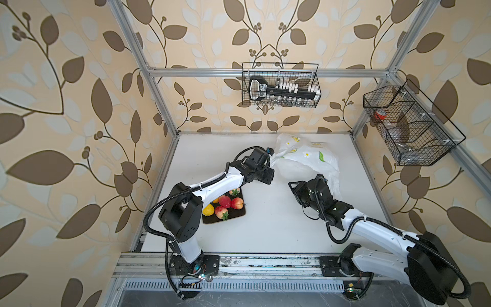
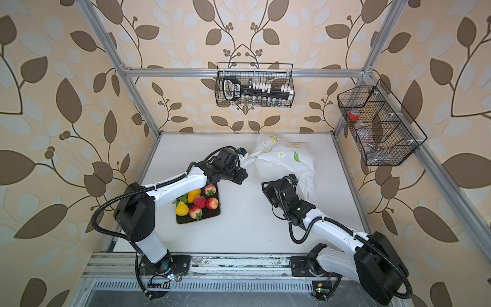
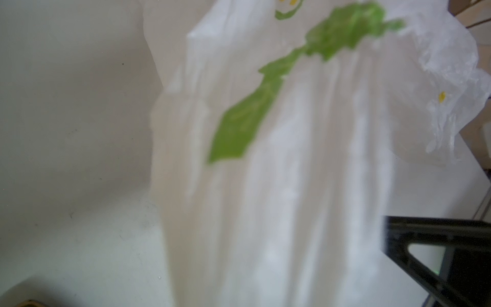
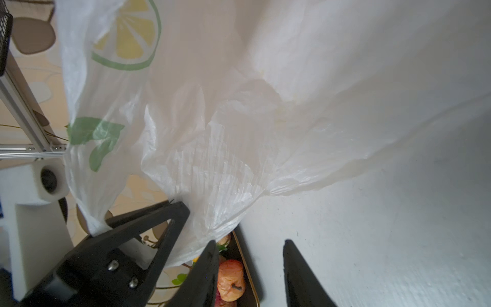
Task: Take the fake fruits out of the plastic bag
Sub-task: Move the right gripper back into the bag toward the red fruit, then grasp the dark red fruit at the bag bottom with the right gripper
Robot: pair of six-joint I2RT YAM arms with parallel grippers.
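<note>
The plastic bag (image 1: 309, 159), white with lemon slices and green leaves, lies crumpled at the back of the table. In both top views my left gripper (image 1: 271, 163) sits at the bag's bunched left end and is shut on the film. The left wrist view is filled by the bag (image 3: 265, 186), which hides the jaws. Several fake fruits (image 1: 224, 202) lie on a dark tray (image 1: 239, 214) under my left arm. My right gripper (image 4: 249, 243) stands open just in front of the bag (image 4: 212, 159), nothing between its fingers. One apple (image 4: 231, 276) shows beyond them. No fruit shows through the bag.
A wire basket (image 1: 281, 85) with a black tool hangs on the back wall. Another wire basket (image 1: 409, 125) hangs on the right wall. Aluminium posts (image 1: 159, 101) frame the table. My left gripper's finger (image 4: 148, 234) is close beside my right one.
</note>
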